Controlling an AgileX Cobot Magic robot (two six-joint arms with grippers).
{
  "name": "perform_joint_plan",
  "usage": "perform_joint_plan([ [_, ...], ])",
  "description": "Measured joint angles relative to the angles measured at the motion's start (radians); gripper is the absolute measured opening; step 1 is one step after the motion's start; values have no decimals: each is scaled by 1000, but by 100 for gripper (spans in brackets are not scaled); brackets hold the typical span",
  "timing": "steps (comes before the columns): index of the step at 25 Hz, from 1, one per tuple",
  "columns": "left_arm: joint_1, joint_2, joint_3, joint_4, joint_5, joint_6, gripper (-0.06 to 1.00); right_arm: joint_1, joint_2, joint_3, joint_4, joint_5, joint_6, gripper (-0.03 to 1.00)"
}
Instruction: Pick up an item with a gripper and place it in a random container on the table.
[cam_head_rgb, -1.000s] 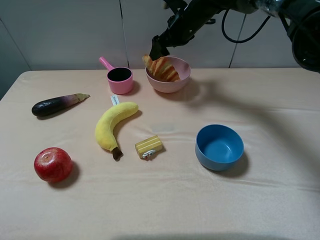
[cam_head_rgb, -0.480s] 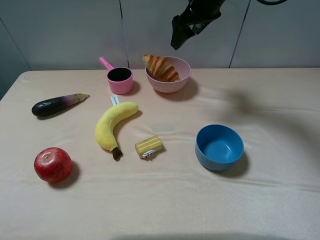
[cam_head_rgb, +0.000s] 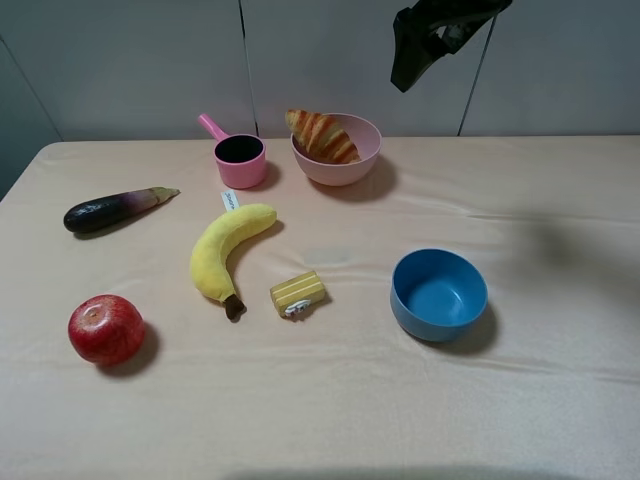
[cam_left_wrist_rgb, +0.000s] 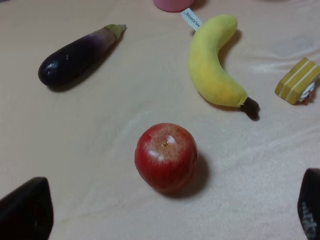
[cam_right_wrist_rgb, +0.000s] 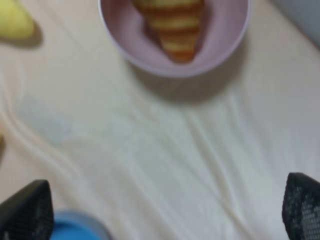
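golden ridged croissant (cam_head_rgb: 322, 135) in pink bowl (cam_head_rgb: 362, 160)

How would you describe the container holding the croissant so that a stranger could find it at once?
Look to the far edge of the table, near the wall. The pale pink bowl there has no handle, unlike the small pink cup beside it, and holds a striped croissant.

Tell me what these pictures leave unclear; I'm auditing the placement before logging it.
- Right tool: high view shows only a dark shape cut by the top edge, so its jaw gap is unreadable there.
- Croissant: right wrist view is blurred and crops its far end.
- Pink bowl: croissant hides part of its inside.
- Left tool: only two dark fingertips at the picture corners; absent from the high view.
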Motion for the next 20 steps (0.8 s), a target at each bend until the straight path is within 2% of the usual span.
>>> perform_joint_plan([
  [5, 0, 0, 0, 0, 0, 0, 99, -5, -129, 174, -77, 0, 83, 69],
  [11, 0, 0, 0, 0, 0, 0, 99, -44, -288, 374, -80, 1, 160, 69],
  [20, 0, 0, 0, 0, 0, 0, 99, -155, -594, 689, -82, 1, 216, 69],
])
